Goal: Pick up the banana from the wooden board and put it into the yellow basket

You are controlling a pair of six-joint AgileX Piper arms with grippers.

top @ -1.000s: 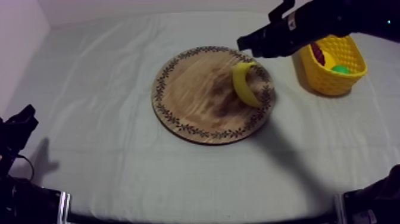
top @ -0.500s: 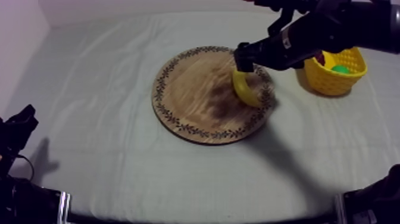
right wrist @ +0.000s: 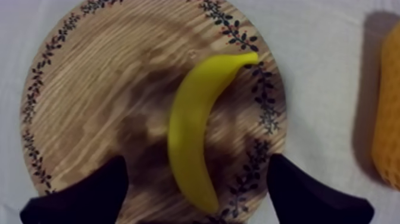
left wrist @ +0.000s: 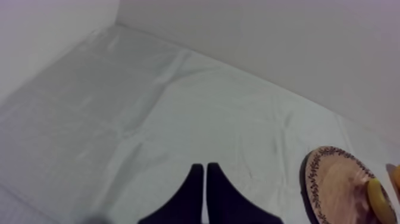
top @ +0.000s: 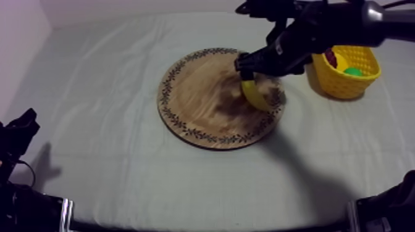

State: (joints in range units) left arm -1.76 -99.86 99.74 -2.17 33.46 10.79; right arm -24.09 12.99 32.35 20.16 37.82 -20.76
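The yellow banana (top: 258, 97) lies on the right half of the round wooden board (top: 204, 102), curved, with one end near the patterned rim. My right gripper (top: 247, 73) hangs just over the banana's far end and hides it. From the right wrist, the banana (right wrist: 191, 134) lies lengthwise between the two wide-apart black fingers (right wrist: 80, 199), which are open and not touching it. The yellow basket (top: 349, 80) stands to the right of the board. My left gripper (top: 21, 126) rests at the table's left edge, its fingers (left wrist: 205, 179) together as a narrow wedge.
A small red fruit (top: 331, 58) and a green fruit (top: 353, 72) lie in the basket. The basket's wall (right wrist: 390, 107) is close beside the board (right wrist: 95, 89). Bare grey-white cloth (top: 111, 92) spreads left of and in front of the board. A pale wall runs behind the table.
My right gripper came down and left from above the board's far rim to just over the banana, and its fingers spread wide. The banana and my left arm stayed put.
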